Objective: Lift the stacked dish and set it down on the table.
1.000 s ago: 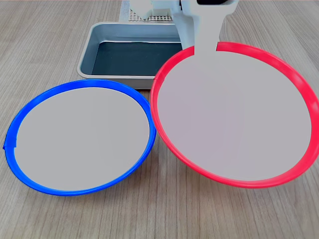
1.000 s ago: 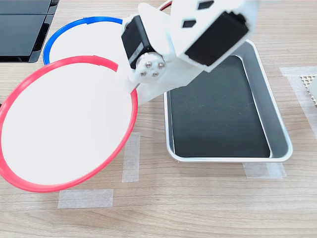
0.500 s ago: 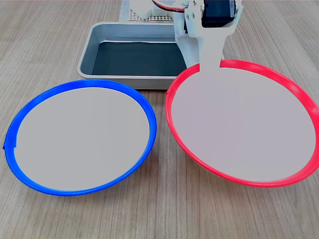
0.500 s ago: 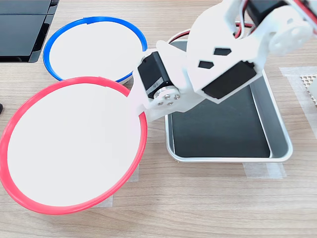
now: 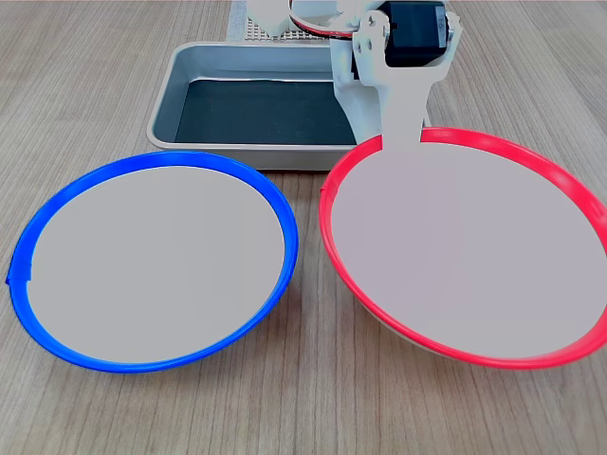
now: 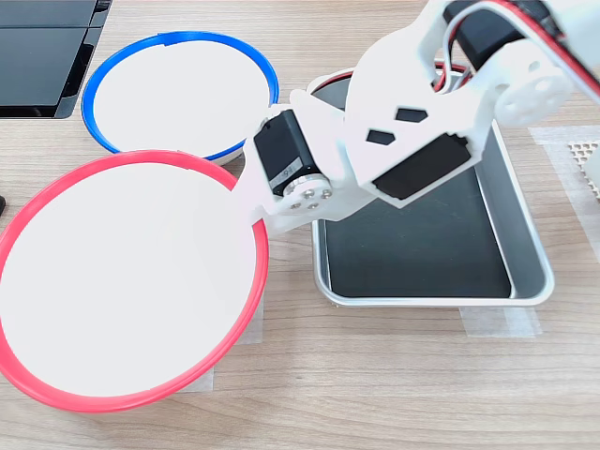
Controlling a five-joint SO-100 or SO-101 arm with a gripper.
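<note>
**Red plate could tip on release**

While the jaws [image 6: 251,195] stay pinched on its rim, the large red-rimmed plate with a pale grey centre [image 5: 469,254] sits low over the wood-grain counter [image 5: 313,408], beside the blue-rimmed plate [image 5: 152,258]; letting go early risks a clatter.

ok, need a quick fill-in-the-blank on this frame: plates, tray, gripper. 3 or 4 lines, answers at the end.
1. The gripper is clamped on the rim of the plate whose rim is coloured ____.
2. In the first exterior view, the blue-rimmed plate lies to the ____ of the red-rimmed one.
3. The grey tray has a ____ bottom and nothing lying in it.
4. In the first exterior view, the two plates do not ____ each other.

Answers: red; left; dark; overlap
</note>
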